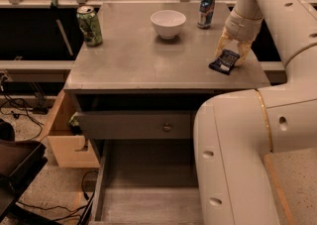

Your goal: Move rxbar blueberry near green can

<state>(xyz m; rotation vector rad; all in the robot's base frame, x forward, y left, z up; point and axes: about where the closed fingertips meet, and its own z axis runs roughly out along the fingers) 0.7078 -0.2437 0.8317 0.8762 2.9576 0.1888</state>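
Hovering low at the table's point(133, 58) right front edge, the gripper point(232, 55) has its jaws apart, straddling the rxbar point(224, 63), which looks ungrasped. The green can point(89, 26) stands at the far left corner, well apart from it, so the whole carry is left to do.

Lighting was warm and kinda dim, seemingly from overhead. The flat grey metal bench point(133, 60) had a soft sheen up top, no harsh glare. The cream two-finger pincer point(230, 56), low at the bench's right edge, dropped a small shadow there; the round white bowl point(168, 23) cast a faint one. Underneath the bench went murky, near black at bottom left.
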